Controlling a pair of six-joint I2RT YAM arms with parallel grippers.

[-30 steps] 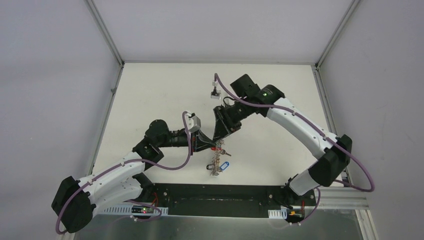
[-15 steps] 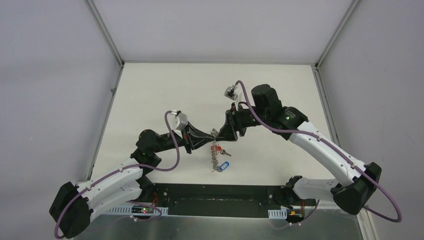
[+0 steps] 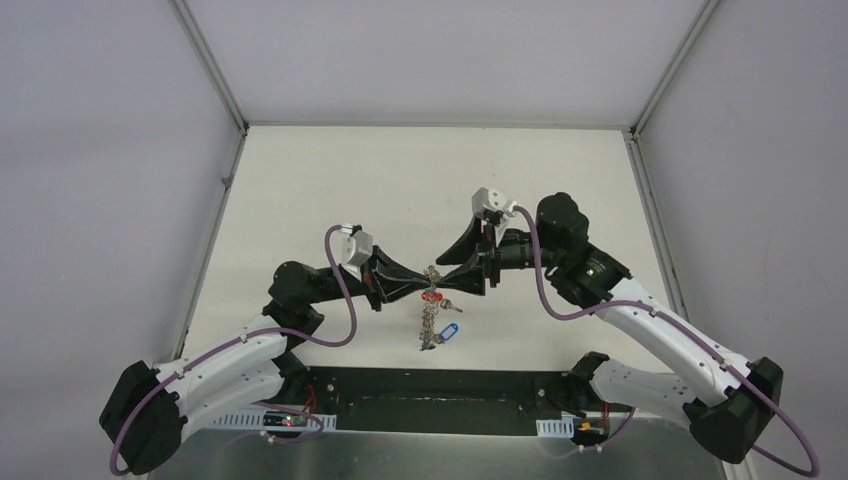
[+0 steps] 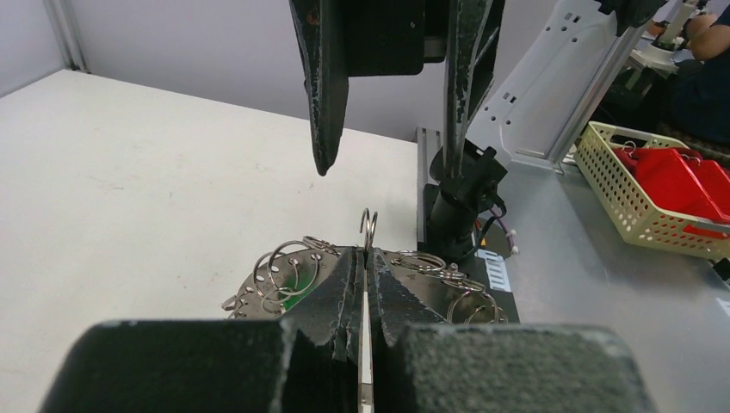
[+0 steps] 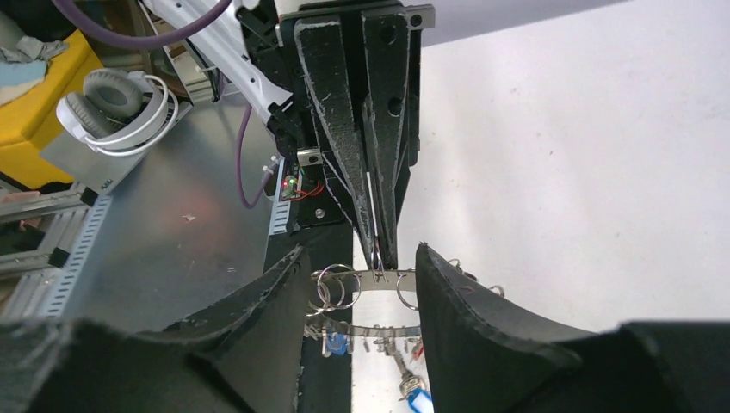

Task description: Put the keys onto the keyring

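Observation:
The keyring, a flat grey metal ring edged with small wire loops, hangs edge-down above the white table. My left gripper is shut on its top rim; in the left wrist view a wire loop sticks up between the closed tips, with the keyring spread out behind them. The red-tagged key and the blue-tagged key dangle from it. My right gripper faces the left one, open. Its fingers stand just short of the keyring, one off each end, with the blue-tagged key below.
The black base plate lies under the hanging ring at the table's near edge. Off the table are a cream basket with red items and white headphones on a metal bench. Grey walls enclose the table.
The right arm rose a little and turned its gripper level with the left gripper and now faces it, fingers open at the ring. The left gripper rose a little with the keyring.

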